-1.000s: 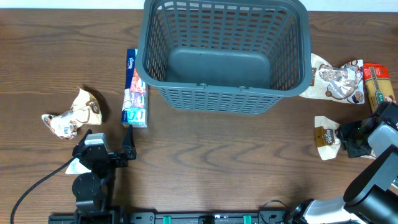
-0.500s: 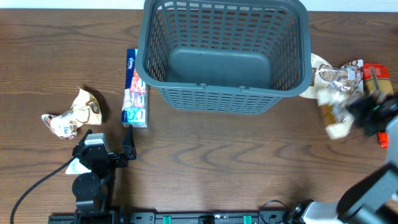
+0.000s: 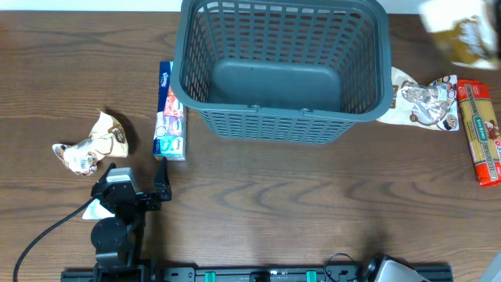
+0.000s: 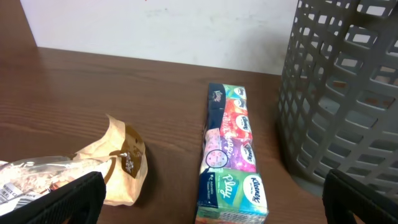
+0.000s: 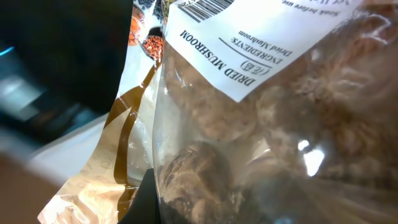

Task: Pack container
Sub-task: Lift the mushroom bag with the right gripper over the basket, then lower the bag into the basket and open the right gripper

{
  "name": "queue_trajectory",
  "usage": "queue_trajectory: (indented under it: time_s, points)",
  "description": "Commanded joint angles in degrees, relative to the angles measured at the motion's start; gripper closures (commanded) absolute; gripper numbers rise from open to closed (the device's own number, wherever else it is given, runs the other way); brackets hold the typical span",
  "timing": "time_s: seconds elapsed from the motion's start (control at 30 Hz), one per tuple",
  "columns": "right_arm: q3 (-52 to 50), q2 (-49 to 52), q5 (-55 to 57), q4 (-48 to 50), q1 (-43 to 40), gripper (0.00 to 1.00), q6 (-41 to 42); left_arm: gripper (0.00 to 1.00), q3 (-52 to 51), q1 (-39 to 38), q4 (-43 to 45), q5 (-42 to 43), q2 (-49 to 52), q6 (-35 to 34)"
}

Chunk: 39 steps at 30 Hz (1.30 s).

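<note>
Since a second ago the mushroom packet (image 3: 462, 35) has left the worktop (image 3: 274, 204) at right. It now rides, blurred, high off the basket's (image 3: 266, 125) far right corner, pinched in the right tool (image 5: 146, 202). Judged: transfer under way. Basket stands centre rear, empty. Left tool (image 3: 131, 178) spread, idle near tissue pack (image 3: 171, 113).

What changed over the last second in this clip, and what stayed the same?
The right end effector, shut on the dried mushroom packet, lifted it off the table at the right and carried it toward the far right corner, beyond the container. Nothing was released. The left end effector, tissue pack and crumpled packet stayed put.
</note>
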Motion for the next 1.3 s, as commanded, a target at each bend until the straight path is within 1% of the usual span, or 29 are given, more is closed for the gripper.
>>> queue_trajectory:
  time_s: [0.0,0.1,0.17,0.3,0.47,0.63,0.8,1.27]
  points:
    - [-0.15,5.07,-3.65,0.24,7.89,0.99,-0.81,0.01,-1.68,0.28,-0.28,0.79,-0.42,-0.11]
    - [-0.15,8.63,-1.84,-0.96,14.16,0.99,-3.98,0.01,-1.68,0.28,-0.28,0.79,-0.42,-0.11]
    - [-0.15,12.11,2.36,-3.08,18.49,0.99,-6.43,0.01,-1.68,0.28,-0.28,0.79,-0.42,-0.11]
    - [-0.15,19.19,6.40,-6.25,24.70,0.99,-10.95,0.01,-1.68,0.28,-0.28,0.79,-0.42,-0.11]
    - [-0.15,25.83,14.62,-9.16,30.23,0.99,-12.04,0.01,-1.68,0.28,-0.28,0.79,-0.42,-0.11]
    - [-0.20,30.73,21.03,-11.87,32.52,0.99,-14.10,0.01,-1.68,0.28,-0.28,0.79,-0.42,-0.11]
    - [-0.20,36.65,21.03,-14.75,33.05,0.99,-16.35,0.01,-1.68,0.28,-0.28,0.79,-0.42,-0.11]
    - [-0.22,46.77,22.12,-16.46,33.09,0.99,-16.59,0.01,-1.68,0.28,-0.28,0.79,-0.42,-0.11]
